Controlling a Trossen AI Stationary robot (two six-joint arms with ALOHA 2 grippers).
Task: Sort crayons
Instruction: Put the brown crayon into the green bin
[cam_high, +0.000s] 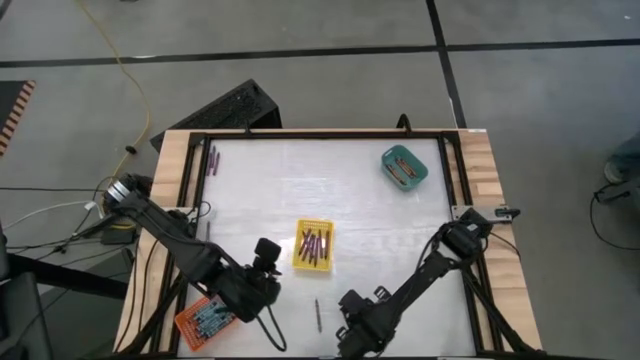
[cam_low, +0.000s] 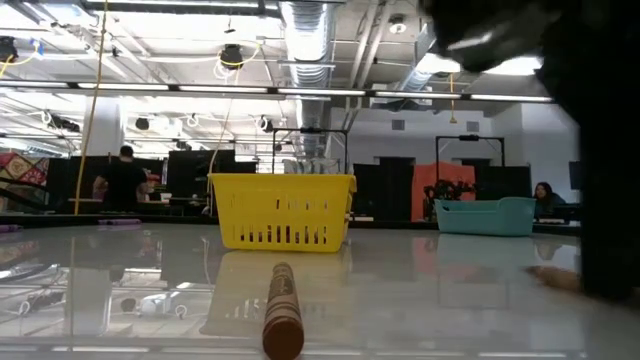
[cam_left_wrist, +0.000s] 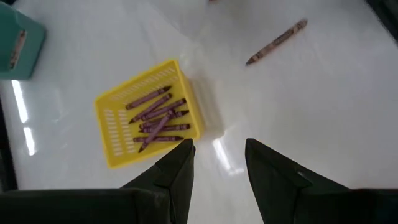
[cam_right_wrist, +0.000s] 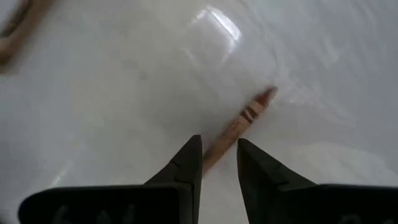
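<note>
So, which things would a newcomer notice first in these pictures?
First the yellow tray of purple crayons at the table's middle. Then a lone crayon on bare table near the front edge, between the left gripper and right gripper, both with open jaws. A teal tray sits far right, an orange tray front left.

Grey concrete floor (cam_high: 300, 80), ceiling ducts (cam_low: 310, 25), strip lights (cam_low: 180, 88)

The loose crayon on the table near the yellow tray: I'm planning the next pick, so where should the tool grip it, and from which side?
Grip the loose crayon at mid-length, coming straight down from above. It lies flat and alone on the table, so the fingers should probably close across its thin width.
</note>
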